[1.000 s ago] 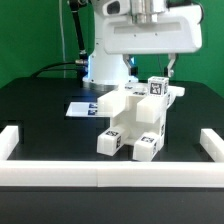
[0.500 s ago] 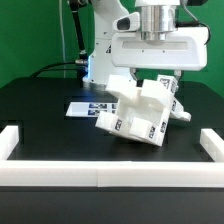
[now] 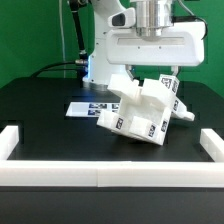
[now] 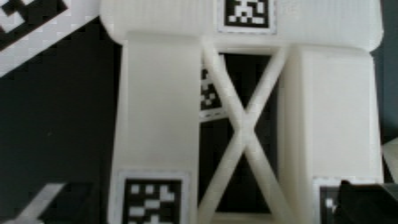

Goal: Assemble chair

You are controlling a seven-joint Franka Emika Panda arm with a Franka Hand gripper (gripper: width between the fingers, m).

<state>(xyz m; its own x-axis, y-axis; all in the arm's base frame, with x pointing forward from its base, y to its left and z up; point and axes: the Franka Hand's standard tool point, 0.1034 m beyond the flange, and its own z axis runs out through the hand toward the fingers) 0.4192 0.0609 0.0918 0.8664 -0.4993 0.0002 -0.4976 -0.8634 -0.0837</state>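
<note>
One tipped chair (image 3: 140, 112) lies directly beneath the gripper (image 3: 151, 78), leaning toward the exterior view's right; jaws fully spread, holding nothing.

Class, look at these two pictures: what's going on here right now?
A single robot arm is reaching down over a small white chair. The chair sits tilted, not upright, on the black table, beside the marker board. The gripper hangs right above it with its jaws wide apart; whether they touch it cannot be told. The wrist view sees its white posts and crossed braces close up.
</note>
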